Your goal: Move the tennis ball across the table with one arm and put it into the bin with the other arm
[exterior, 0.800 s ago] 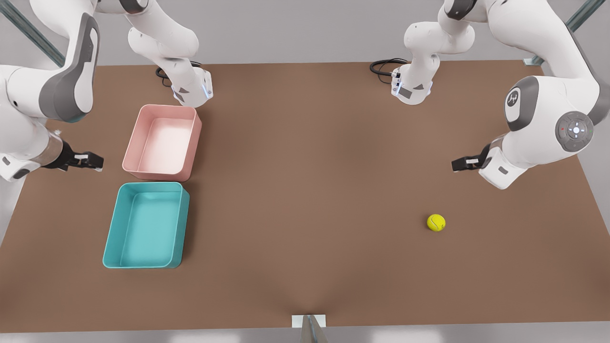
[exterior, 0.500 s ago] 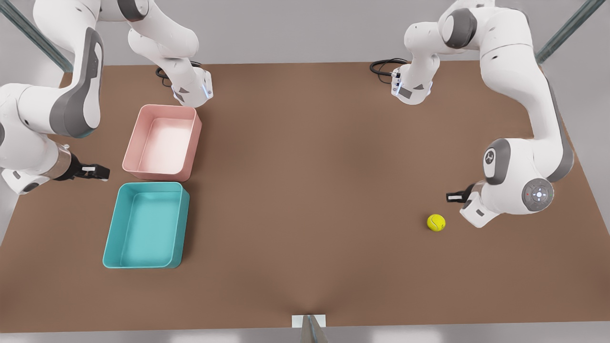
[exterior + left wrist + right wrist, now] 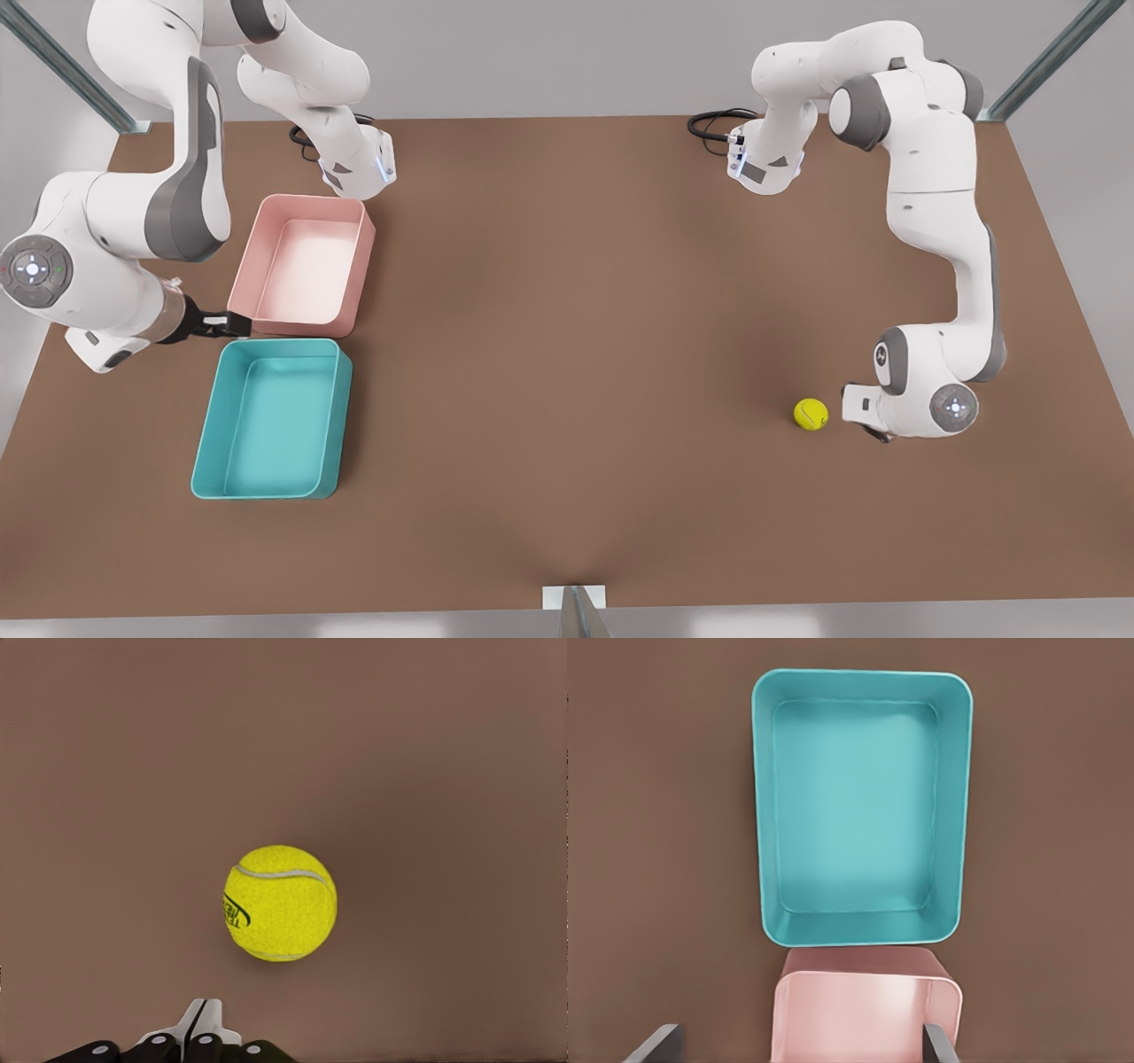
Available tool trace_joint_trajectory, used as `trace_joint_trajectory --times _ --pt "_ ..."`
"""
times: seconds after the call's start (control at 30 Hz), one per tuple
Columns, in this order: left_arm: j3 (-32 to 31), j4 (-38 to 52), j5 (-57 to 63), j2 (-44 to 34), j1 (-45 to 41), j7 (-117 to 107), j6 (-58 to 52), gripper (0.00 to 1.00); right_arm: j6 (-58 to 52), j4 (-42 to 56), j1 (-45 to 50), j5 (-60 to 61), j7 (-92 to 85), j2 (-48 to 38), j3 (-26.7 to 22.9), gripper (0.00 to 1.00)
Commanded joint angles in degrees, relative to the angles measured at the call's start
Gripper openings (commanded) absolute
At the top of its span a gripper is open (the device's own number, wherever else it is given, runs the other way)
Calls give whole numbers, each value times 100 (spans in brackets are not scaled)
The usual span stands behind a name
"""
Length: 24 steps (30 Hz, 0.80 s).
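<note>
The tennis ball rests on the brown table toward the front view's right. My left gripper hovers just beside it, on the side away from the bins, pointing down. In the left wrist view the ball lies a short way beyond the shut fingertips, not touching them. The teal bin sits at the front view's left. My right gripper is open, held above the gap between the teal bin and the pink tray.
The pink tray stands right behind the teal bin, nearly touching it. Both arm bases and a black cable sit at the table's far edge. Bare tabletop stretches between ball and bins.
My left gripper has swung forward and down to just beside the ball. My right gripper has moved toward the front view's right, to the trays' near corners. The ball has stayed put.
</note>
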Motion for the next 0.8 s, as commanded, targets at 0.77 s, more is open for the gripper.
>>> trace_joint_trajectory --times 0.77 --pt "-28 -758 823 -36 -99 4898 1135 21 19 0 -36 97 316 92 -2 100"
